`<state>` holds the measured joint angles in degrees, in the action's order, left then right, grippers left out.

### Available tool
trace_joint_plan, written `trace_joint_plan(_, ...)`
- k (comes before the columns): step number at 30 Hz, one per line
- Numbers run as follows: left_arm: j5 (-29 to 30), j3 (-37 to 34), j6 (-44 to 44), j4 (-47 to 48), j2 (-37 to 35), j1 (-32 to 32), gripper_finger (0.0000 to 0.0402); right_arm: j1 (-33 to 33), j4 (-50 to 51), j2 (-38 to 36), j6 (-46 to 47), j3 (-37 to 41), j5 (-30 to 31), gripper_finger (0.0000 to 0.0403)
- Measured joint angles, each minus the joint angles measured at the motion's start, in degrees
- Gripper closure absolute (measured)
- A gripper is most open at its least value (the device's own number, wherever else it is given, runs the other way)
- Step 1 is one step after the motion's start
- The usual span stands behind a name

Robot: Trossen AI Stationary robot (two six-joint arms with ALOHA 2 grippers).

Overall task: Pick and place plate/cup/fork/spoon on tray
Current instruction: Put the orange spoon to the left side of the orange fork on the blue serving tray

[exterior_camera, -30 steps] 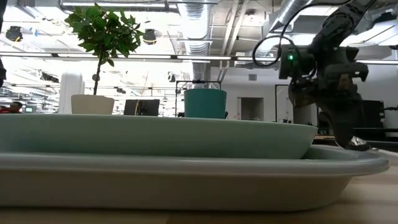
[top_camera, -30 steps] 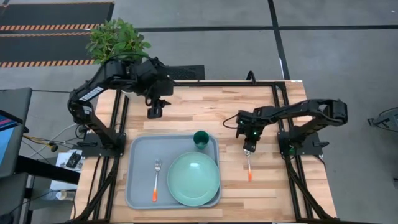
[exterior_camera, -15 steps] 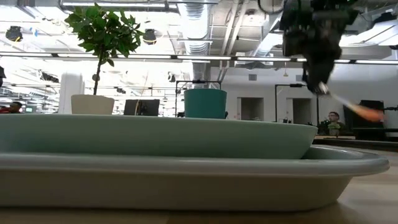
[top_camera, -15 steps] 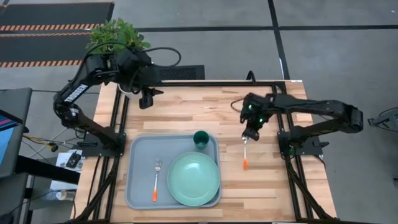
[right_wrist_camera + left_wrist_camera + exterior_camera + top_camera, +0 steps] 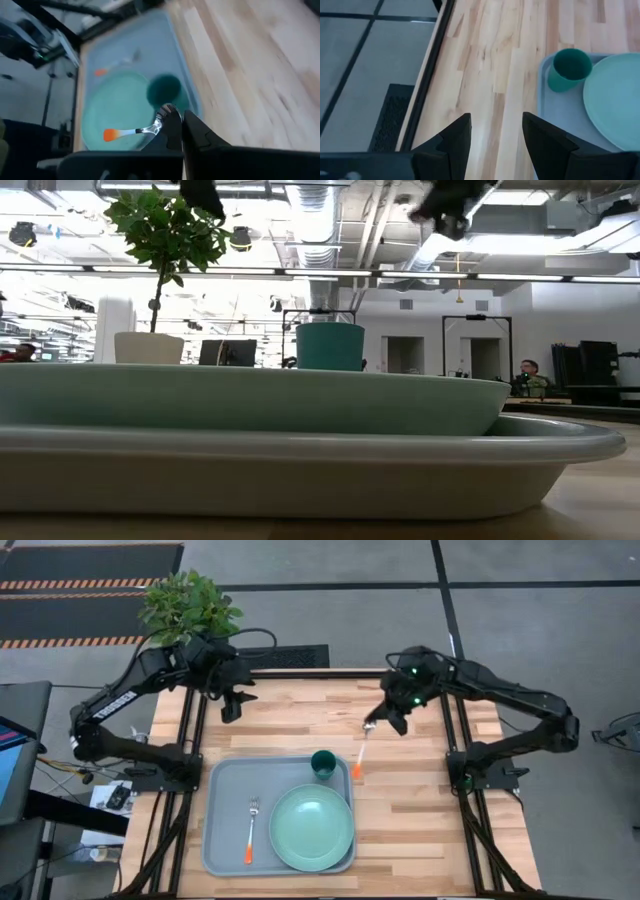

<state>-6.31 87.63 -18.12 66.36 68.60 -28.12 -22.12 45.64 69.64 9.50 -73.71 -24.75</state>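
Note:
The grey-blue tray [image 5: 225,840] lies on the table's near left. On it are the mint plate [image 5: 311,827], the teal cup [image 5: 322,764] at its far right corner, and the fork [image 5: 250,828] with an orange tip. My right gripper [image 5: 378,725] is high above the table, right of the cup and farther back, shut on the spoon [image 5: 363,750]. My left gripper [image 5: 232,706] is open and empty, high above the table's far left. In the low view both grippers show only at the top edge; the right one [image 5: 448,202] is there without the spoon. My right gripper pinches the spoon's bowl end [image 5: 159,121] between its two fingers. The spoon is lifted clear of the table. Its handle reaches away from the fingers toward the tray, and the orange tip [image 5: 356,771] is its free end, above the wood just right of the cup.
A potted plant [image 5: 188,602] in a white pot [image 5: 148,346] stands beyond the table's far left corner. Bare wood [image 5: 430,810] lies right of the tray. A black frame rail [image 5: 330,672] runs along the far edge.
My right gripper has risen from the table with the spoon and gone toward the far edge and left toward the cup. The spoon is lifted clear, its orange tip now near the tray's far right corner. My left gripper has drawn back toward the far left.

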Motion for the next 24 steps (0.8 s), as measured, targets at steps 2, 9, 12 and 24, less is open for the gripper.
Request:
trace_joint_plan(2, 0.0, -3.06, 0.73, -1.49, -2.24, -0.81, 0.0236, 0.28, -1.45, 2.36, 0.06, -2.74, -1.13, 0.0399)
trace_joint_plan(9, -0.02, -11.52, 8.49, -10.87, -10.6, -3.38, 0.0236, 1.51, -6.72, 12.55, -1.45, -10.28, -2.46, 0.0398)
trace_joint_plan(12, -0.06, -15.06, 14.6, -16.16, -14.34, -4.61, 0.0236, 2.22, -10.88, 17.51, -2.48, -13.6, -2.5, 0.0399)
trace_joint_plan(24, -11.7, -19.63, 31.75, -17.14, -17.41, -8.31, 0.0236, 3.14, -18.18, 38.19, -3.16, -32.53, -10.07, 0.0398)
